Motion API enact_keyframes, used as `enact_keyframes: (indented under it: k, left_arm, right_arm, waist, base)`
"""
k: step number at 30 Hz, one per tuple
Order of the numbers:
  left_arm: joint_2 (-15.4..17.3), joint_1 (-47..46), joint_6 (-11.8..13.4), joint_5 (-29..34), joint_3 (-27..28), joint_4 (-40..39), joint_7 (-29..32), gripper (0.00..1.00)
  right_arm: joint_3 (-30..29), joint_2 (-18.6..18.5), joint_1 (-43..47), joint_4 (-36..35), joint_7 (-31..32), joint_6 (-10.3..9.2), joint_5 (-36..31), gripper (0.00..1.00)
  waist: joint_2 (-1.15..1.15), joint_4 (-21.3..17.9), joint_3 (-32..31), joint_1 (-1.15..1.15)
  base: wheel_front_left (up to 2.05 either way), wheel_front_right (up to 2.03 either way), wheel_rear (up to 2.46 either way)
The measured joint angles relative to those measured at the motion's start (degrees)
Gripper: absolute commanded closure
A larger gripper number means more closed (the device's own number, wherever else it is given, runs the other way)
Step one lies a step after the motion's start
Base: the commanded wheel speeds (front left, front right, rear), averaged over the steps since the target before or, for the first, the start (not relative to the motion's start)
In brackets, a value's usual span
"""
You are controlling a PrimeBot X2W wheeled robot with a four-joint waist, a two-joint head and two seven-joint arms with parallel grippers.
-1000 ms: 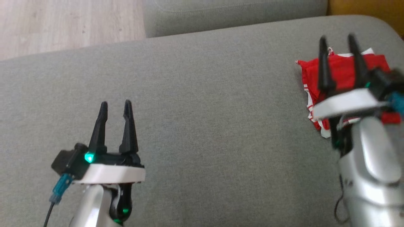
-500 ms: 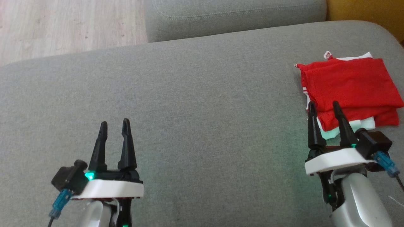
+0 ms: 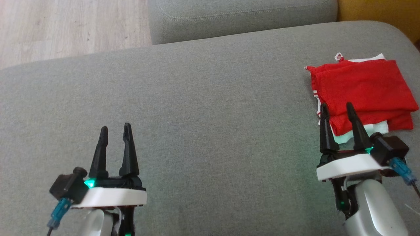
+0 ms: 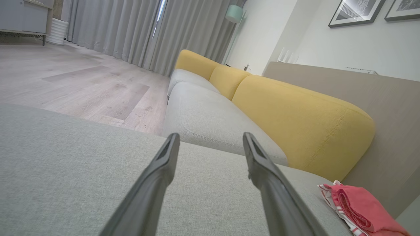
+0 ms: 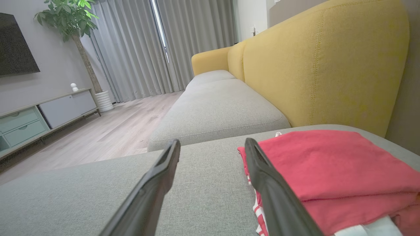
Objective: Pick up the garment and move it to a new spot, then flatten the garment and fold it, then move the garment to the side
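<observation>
At the lower left of the head view, the left gripper [image 3: 115,127] hovers over the grey seat cushion [image 3: 210,108], its two fingers spread wide with nothing between them. Bare cushion runs across the middle. At the lower right, the right gripper [image 3: 337,105] is just as wide and empty, its tips overlapping the near edge of the folded red garment [image 3: 361,85]. It lies at the cushion's far right end, ahead of that gripper, long axis roughly left to right. The right arm is far nearer. Whether those tips touch cloth is unclear, and the garment's lower layers are mostly hidden.
</observation>
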Motion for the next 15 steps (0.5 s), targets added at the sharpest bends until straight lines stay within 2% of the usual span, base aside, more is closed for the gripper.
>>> enact_keyframes:
  k: [15]
  left_arm:
    - [0.0, 0.1, 0.0, 0.0, 0.8, 0.1, 0.0, 0.00]
  right_arm:
    - [1.0, 0.0, 0.0, 0.0, 0.0, 0.00, 0.0, 0.00]
  waist:
    - [0.00, 0.0, -0.3, -0.01]
  base:
    - [0.00, 0.00, 0.00]
